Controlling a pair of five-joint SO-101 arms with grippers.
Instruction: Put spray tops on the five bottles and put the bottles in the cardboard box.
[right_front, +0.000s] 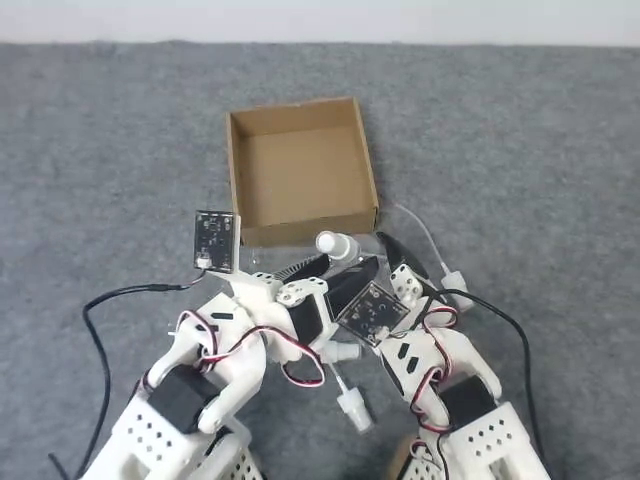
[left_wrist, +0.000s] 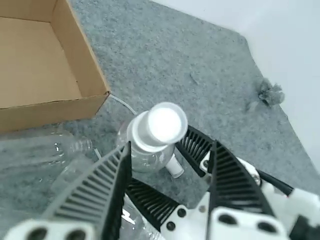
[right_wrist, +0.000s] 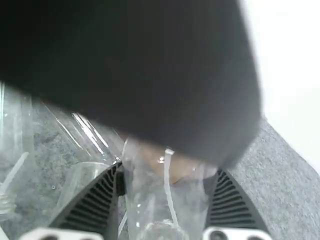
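Grey carpet (right_front: 520, 150) with a fluff clump (left_wrist: 270, 93) lying on it.

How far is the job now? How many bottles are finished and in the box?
Done: nothing packed; the brown cardboard box is empty. In hand: the right gripper holds one clear plastic bottle with a white spray top on its neck. Remaining: loose white spray tops lie on the grey carpet, uncapped clear bottles lie beside the box, and all need packing.
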